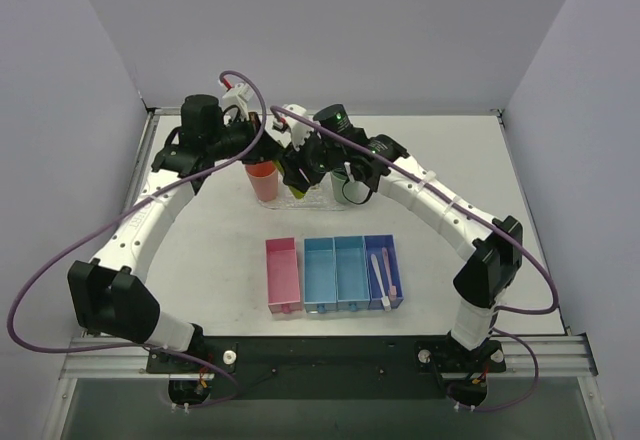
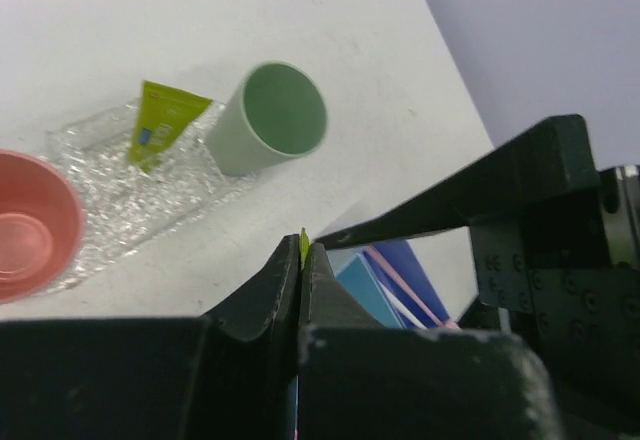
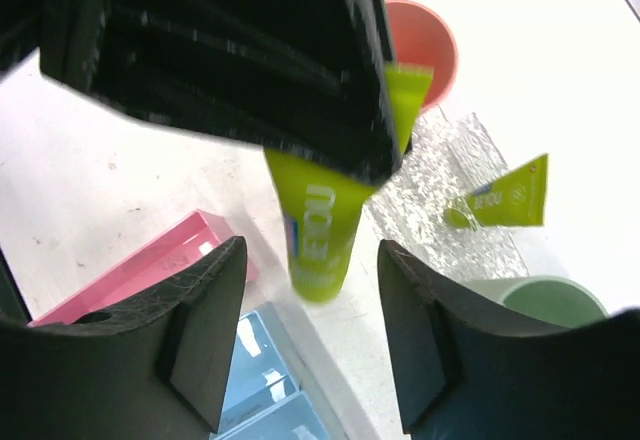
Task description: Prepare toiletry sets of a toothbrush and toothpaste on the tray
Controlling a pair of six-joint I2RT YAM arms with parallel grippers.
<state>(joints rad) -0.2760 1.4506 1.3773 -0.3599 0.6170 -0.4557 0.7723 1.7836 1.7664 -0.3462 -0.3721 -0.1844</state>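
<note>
From above, the tray (image 1: 303, 201) sits between a pink cup (image 1: 263, 181) and a green cup (image 1: 349, 191). A toothbrush (image 1: 379, 274) lies in the dark blue bin (image 1: 393, 248).

Left wrist: the left gripper (image 2: 303, 252) is clamped on a toothpaste tube (image 2: 304, 244). A second toothpaste (image 2: 163, 122) stands on the tray.

Right wrist: the right gripper (image 3: 310, 252) stands open, its fingers flanking the hanging tube without touching it.

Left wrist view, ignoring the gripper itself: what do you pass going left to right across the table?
pink cup → toothpaste standing on the tray → green cup → blue bins
</note>
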